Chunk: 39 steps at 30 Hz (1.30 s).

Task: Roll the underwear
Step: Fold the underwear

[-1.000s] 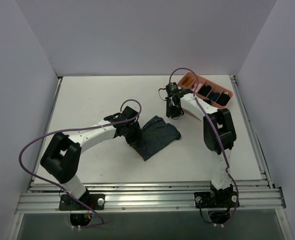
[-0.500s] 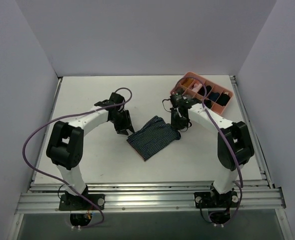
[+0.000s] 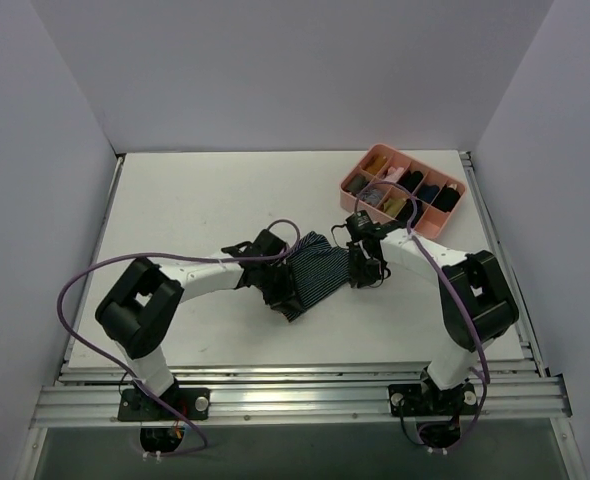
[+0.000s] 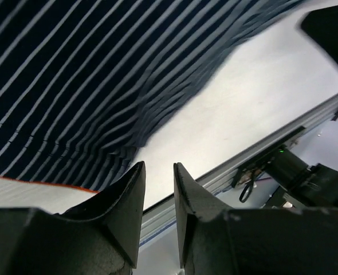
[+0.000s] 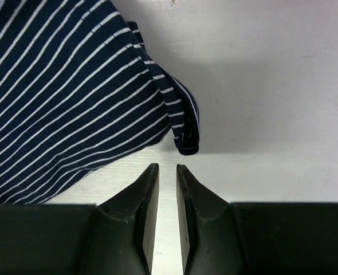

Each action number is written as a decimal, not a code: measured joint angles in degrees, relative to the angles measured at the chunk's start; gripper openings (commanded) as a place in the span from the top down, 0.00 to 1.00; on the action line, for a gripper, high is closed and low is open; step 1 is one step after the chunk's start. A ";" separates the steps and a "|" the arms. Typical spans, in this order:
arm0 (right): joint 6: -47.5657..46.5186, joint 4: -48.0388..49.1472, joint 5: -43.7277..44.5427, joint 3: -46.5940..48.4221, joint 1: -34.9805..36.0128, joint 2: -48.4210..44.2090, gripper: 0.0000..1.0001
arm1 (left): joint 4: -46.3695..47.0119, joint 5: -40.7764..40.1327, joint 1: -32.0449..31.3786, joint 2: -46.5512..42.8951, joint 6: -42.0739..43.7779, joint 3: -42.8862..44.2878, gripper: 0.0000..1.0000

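Navy pinstriped underwear (image 3: 315, 268) spread on the white tabletop (image 3: 195, 200), about mid-width, between the two arms. Mostly flat, with ripples along the near edge.

Left jaws at the cloth's near-left edge, drawn nearly together with only a slim gap, gripping nothing. Seen from the left wrist: striped cloth just ahead of the tips, a thin red-orange hem (image 4: 43, 180) low on the left, bare tabletop in the gap.

Right jaws at the cloth's right edge, likewise all but closed and empty. Seen from the right wrist: a turned-under corner of the cloth (image 5: 183, 134) just beyond the tips, not between them, white surface showing through the narrow slit.

Far right, well apart from the garment: a pink divided tray (image 3: 379, 160) with small dark bundles (image 3: 430, 195) in several compartments.
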 measured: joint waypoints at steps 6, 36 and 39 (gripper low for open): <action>0.66 4.76 0.09 -2.91 -0.09 0.13 0.86 | 2.32 1.81 -0.48 3.69 -3.21 -4.04 0.67; -1.70 3.15 5.86 6.32 -5.73 0.37 0.85 | -5.27 -0.72 -1.88 -1.57 -5.92 -0.57 0.52; 0.02 1.95 5.07 6.25 -4.33 -3.04 0.85 | -9.94 -1.70 0.37 -2.86 -3.21 7.17 0.50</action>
